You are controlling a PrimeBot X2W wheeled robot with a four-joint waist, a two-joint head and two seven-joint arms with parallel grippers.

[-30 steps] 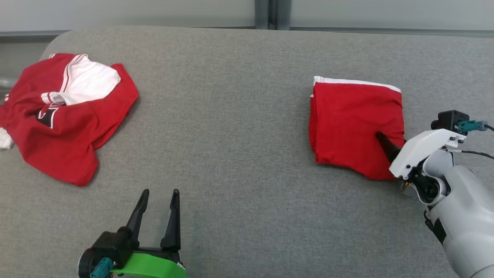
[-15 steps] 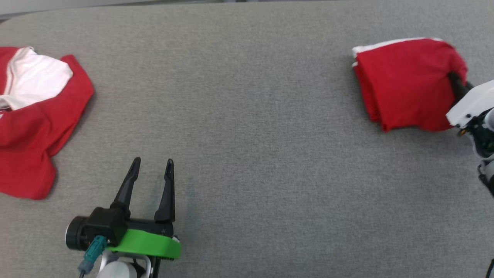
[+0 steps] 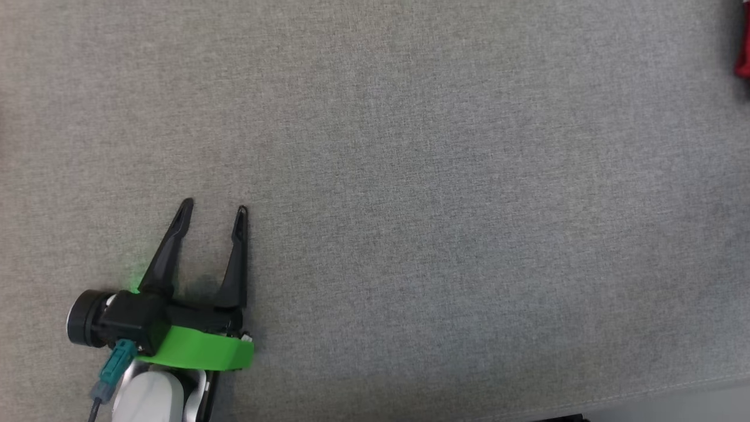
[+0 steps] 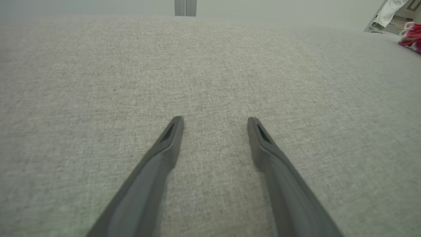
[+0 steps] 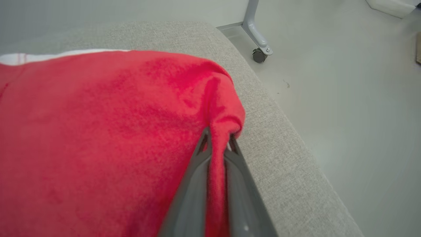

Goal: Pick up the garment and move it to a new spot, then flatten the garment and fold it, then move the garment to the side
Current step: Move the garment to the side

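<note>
The folded red garment [image 5: 98, 131] with a white band along its far edge lies near the table's right edge in the right wrist view. My right gripper [image 5: 217, 140] is shut on a pinched fold at its right corner. A sliver of the garment [image 3: 744, 55] shows at the head view's far right edge, and the garment [image 4: 411, 38] also shows at the far right of the left wrist view. My left gripper [image 3: 214, 208] stands open over bare grey fabric at the lower left, its fingers [image 4: 171, 138] apart with nothing between them.
The grey padded table [image 3: 410, 176] spreads across the head view, its front edge [image 3: 674, 390] at the lower right. Past the table's right edge [image 5: 296, 138] lies pale floor with a wheeled metal leg [image 5: 258, 49]. Parts of a white object and a brown one show at the far right.
The head camera has tilted down and turned, so all but a sliver of the red garments slid out of the picture. My right gripper closed on the folded garment's corner. The left gripper stays open.
</note>
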